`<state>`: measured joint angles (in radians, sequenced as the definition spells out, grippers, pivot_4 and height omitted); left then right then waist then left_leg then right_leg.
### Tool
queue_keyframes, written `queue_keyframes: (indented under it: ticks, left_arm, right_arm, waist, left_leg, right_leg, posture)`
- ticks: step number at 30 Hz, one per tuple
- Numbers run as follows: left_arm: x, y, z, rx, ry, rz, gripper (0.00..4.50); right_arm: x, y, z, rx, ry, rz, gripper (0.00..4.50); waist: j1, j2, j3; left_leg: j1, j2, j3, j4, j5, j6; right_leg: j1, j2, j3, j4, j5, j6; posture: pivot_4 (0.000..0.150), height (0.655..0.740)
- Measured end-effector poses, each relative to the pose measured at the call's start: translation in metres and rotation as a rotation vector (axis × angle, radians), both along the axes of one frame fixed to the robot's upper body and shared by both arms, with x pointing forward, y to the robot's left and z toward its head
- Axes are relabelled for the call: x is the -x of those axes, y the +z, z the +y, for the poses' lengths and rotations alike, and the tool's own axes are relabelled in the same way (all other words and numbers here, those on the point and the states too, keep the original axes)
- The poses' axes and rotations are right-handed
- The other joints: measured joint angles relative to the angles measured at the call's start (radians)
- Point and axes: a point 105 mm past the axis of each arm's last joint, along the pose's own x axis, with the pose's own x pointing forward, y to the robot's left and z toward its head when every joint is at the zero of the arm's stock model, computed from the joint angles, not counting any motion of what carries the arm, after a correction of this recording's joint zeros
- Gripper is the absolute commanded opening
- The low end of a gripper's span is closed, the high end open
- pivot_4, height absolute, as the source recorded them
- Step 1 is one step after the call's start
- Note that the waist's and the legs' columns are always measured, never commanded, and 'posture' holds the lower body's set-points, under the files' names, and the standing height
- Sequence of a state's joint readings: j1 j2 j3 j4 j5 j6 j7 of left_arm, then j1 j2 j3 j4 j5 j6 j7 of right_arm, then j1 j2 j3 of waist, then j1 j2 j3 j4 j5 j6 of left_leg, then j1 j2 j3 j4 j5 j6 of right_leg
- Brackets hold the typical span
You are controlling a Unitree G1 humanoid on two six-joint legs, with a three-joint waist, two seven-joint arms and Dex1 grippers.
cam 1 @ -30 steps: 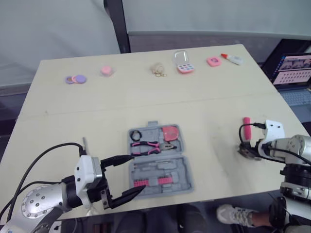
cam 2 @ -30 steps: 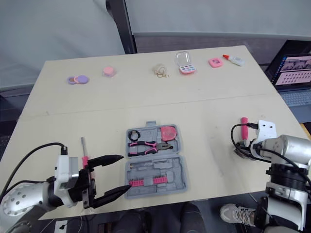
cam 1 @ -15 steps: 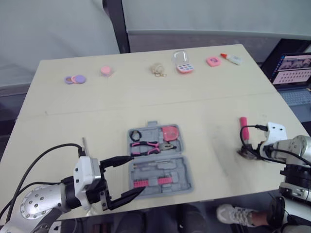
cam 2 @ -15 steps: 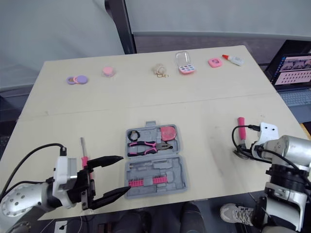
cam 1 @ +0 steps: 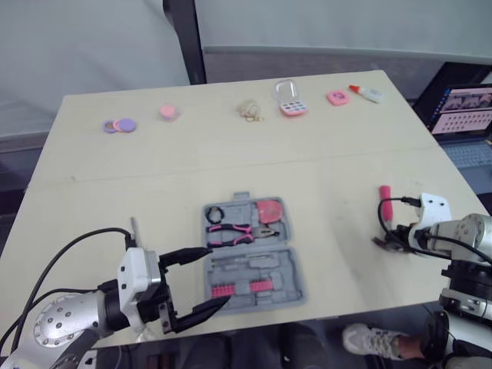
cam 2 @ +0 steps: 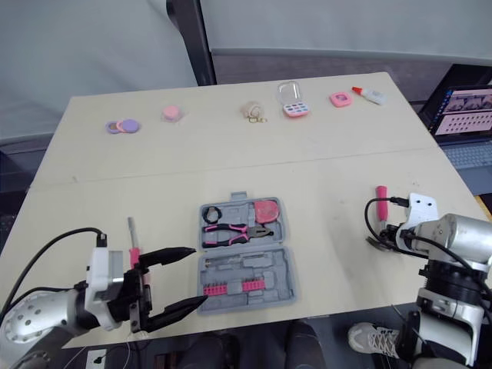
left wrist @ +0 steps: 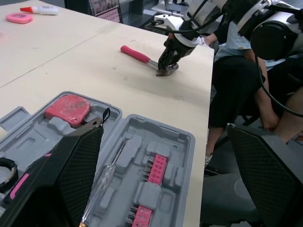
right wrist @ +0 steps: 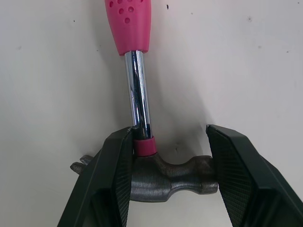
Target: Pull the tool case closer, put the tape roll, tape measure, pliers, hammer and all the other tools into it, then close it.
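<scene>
grey plastic tool case (cam 1: 286, 270) lay open and flat near the front edge of the pale wooden table (cam 1: 154, 169), roughly midway across it. its far half held a small black tape roll (cam 1: 215, 214), a pink tape measure (cam 1: 269, 209) and pink-handled pliers (cam 1: 238, 231); its near half held a strip of pink bits (cam 1: 234, 289) and a clear-handled screwdriver (left wrist: 102, 184). the left gripper (cam 1: 217, 274) sat at the case's near left corner, its fingers spread wide. just left of it, a slim pink-handled screwdriver (cam 2: 131, 233) lay on the table. well to the right of the case, the pink-handled hammer (cam 1: 387, 204) lay with its handle pointing away; the right gripper (right wrist: 169, 142) had its fingers narrowed onto the steel head, touching it on both sides. small pink and purple items (cam 1: 119, 125) lined the far edge.
</scene>
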<state>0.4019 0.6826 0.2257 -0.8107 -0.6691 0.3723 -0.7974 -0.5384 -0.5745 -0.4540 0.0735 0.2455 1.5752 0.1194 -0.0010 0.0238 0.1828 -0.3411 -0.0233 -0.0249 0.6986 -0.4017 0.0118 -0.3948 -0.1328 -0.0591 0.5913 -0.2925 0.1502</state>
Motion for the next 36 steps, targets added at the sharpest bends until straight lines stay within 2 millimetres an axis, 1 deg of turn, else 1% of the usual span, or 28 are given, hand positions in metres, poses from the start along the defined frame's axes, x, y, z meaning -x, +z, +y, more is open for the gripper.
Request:
queue_keyframes:
  ticks: [8,10,11,12,13,14,21,25,27,29,30,33,34,35,36]
  left_arm:
    - [0.007,-0.016,0.014,0.002,0.006,0.016,4.5]
    - [0.009,-0.02,0.017,0.009,0.007,0.014,4.5]
    - [0.011,-0.021,0.019,0.01,0.01,0.014,4.5]
    - [0.012,-0.022,0.021,0.006,0.01,0.01,4.5]
    - [0.012,-0.022,0.022,0.004,0.01,0.007,4.5]
    - [0.012,-0.023,0.023,0.0,0.014,0.003,4.5]
    - [0.012,-0.024,0.025,-0.008,0.014,-0.021,4.5]
    - [0.012,-0.026,0.024,-0.004,0.009,-0.03,4.5]
    - [0.012,-0.031,0.025,-0.004,0.019,-0.021,4.5]
    - [0.013,-0.034,0.026,-0.006,0.018,-0.015,4.5]
    - [0.015,-0.035,0.025,-0.008,0.014,-0.017,4.5]
    - [0.016,-0.039,0.028,-0.007,0.02,-0.009,4.5]
    - [0.016,-0.041,0.029,-0.008,0.024,-0.001,4.5]
    - [0.017,-0.041,0.029,-0.008,0.022,0.0,4.5]
    - [0.018,-0.041,0.029,-0.008,0.02,-0.002,4.5]
  right_arm:
    - [-0.003,-0.002,0.005,0.021,0.045,-0.004,1.98]
    - [-0.004,-0.002,0.005,0.038,0.062,0.001,3.04]
    - [-0.003,-0.005,0.005,0.046,0.069,0.013,3.4]
    - [-0.002,-0.005,0.003,0.057,0.067,0.02,3.94]
    - [-0.001,-0.005,0.002,0.062,0.064,0.022,4.31]
    - [0.0,-0.005,0.0,0.07,0.061,0.026,4.42]
    - [0.0,-0.004,0.002,0.065,0.068,0.03,4.42]
    - [-0.003,-0.003,0.007,0.048,0.078,0.033,4.42]
    - [-0.004,-0.003,0.009,0.042,0.081,0.031,3.86]
    - [-0.005,-0.004,0.013,0.028,0.09,0.03,3.06]
    - [-0.006,-0.004,0.015,0.02,0.095,0.032,2.5]
    - [-0.006,-0.005,0.019,0.003,0.104,0.036,0.98]
    - [-0.006,-0.005,0.02,0.001,0.104,0.039,0.39]
    - [-0.006,-0.005,0.021,-0.003,0.105,0.04,0.02]
    - [-0.006,-0.005,0.021,-0.004,0.104,0.042,0.02]
  waist:
    - [-0.002,-0.002,-0.001]
    - [-0.002,-0.003,-0.002]
    - [-0.002,-0.004,-0.002]
    - [-0.002,-0.004,-0.002]
    - [-0.002,-0.004,-0.002]
    - [-0.001,-0.005,-0.003]
    - [-0.002,-0.005,-0.003]
    - [-0.002,-0.005,-0.003]
    - [-0.004,-0.005,-0.003]
    - [-0.004,-0.005,-0.003]
    - [-0.004,-0.005,-0.003]
    - [0.0,-0.006,-0.003]
    - [0.001,-0.006,-0.003]
    - [0.002,-0.007,-0.004]
    - [0.002,-0.007,-0.004]
  left_leg:
    - [0.001,0.001,0.007,0.0,0.0,0.0]
    - [0.001,0.001,0.007,0.0,0.0,0.0]
    - [0.001,0.001,0.007,0.0,0.0,0.0]
    - [0.001,0.001,0.007,0.0,0.0,0.0]
    - [0.001,0.001,0.007,0.0,0.0,0.0]
    - [0.001,0.001,0.007,0.0,0.0,0.0]
    - [0.001,0.002,0.006,-0.001,0.0,0.0]
    - [0.001,0.002,0.006,-0.001,0.0,0.0]
    - [0.001,0.002,0.006,-0.001,0.0,0.0]
    - [0.001,0.002,0.006,-0.002,0.0,0.0]
    - [0.001,0.002,0.006,-0.001,0.0,0.0]
    - [0.001,0.002,0.006,-0.001,0.0,0.0]
    - [0.001,0.002,0.006,0.0,0.0,0.0]
    - [0.001,0.002,0.006,0.0,0.0,0.0]
    - [0.001,0.002,0.006,0.0,-0.001,0.0]
  right_leg:
    - [0.0,0.001,0.0,0.0,0.0,0.0]
    - [0.0,0.001,0.0,0.0,0.0,0.0]
    - [0.0,0.001,0.0,0.0,0.0,0.0]
    - [0.0,0.001,0.0,0.0,0.0,0.0]
    - [0.0,0.001,0.0,0.0,0.0,0.0]
    - [0.0,0.001,0.0,0.0,0.0,0.0]
    - [0.0,0.001,0.0,0.0,0.0,0.0]
    - [0.0,0.001,0.0,0.0,0.0,0.0]
    - [-0.001,0.001,0.001,0.0,0.0,0.0]
    - [-0.001,0.001,0.001,0.0,0.0,0.0]
    - [-0.001,0.001,0.001,0.0,0.0,-0.001]
    - [-0.001,0.0,0.001,0.0,0.0,0.0]
    - [-0.001,0.0,0.001,0.0,0.0,0.0]
    - [-0.001,-0.001,0.001,0.0,0.0,0.0]
    - [0.0,-0.001,0.001,0.0,0.0,0.0]
  posture:
    - [0.15,0.74]
    - [0.15,0.74]
    - [0.15,0.74]
    - [0.15,0.74]
    - [0.15,0.74]
    - [0.15,0.74]
    - [0.15,0.74]
    - [0.15,0.74]
    - [0.15,0.74]
    - [0.15,0.74]
    - [0.15,0.74]
    - [0.15,0.74]
    - [0.15,0.74]
    - [0.15,0.74]
    - [0.15,0.74]
